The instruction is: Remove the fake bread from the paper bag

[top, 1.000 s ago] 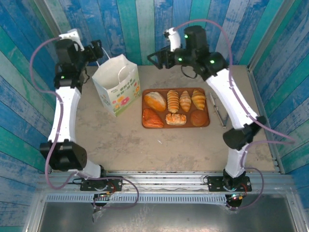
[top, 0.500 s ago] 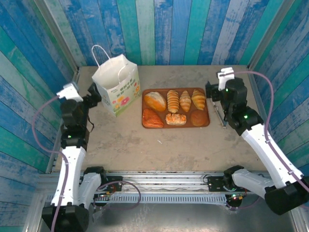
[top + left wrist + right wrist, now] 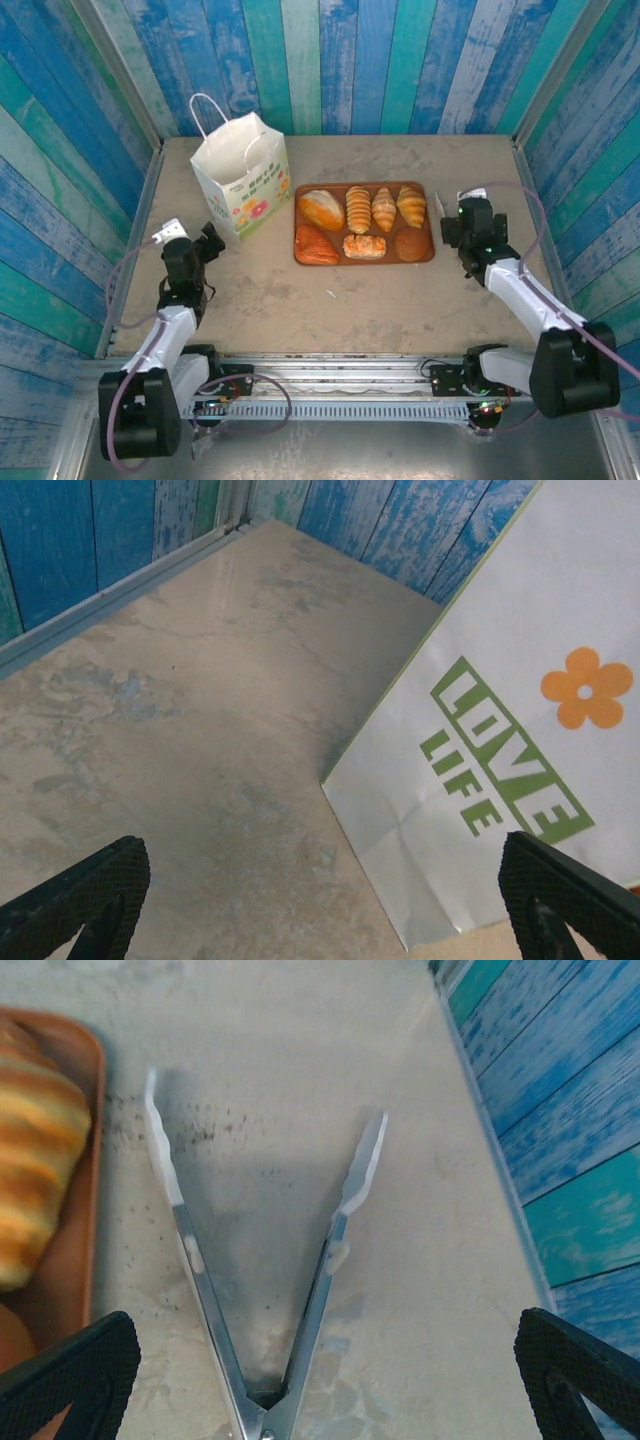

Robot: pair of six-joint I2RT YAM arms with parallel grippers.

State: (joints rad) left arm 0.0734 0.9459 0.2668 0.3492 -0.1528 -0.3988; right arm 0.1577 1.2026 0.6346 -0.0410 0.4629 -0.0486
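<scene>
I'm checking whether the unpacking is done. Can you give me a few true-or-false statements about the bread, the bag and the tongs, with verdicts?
1. Seven fake bread pieces lie on the tray. True.
2. The paper bag lies flat on its side. False: it stands upright.
3. The tongs lie on the table, right of the tray. True.
4. The right gripper grips the tongs. False: it is open and holds nothing.

Bread [image 3: 321, 208] lies in two rows on a tray [image 3: 364, 263] mid-table [image 3: 300, 300]; bag [image 3: 240, 180] stands just left, tongs [image 3: 195, 1260] lie right of it.
</scene>
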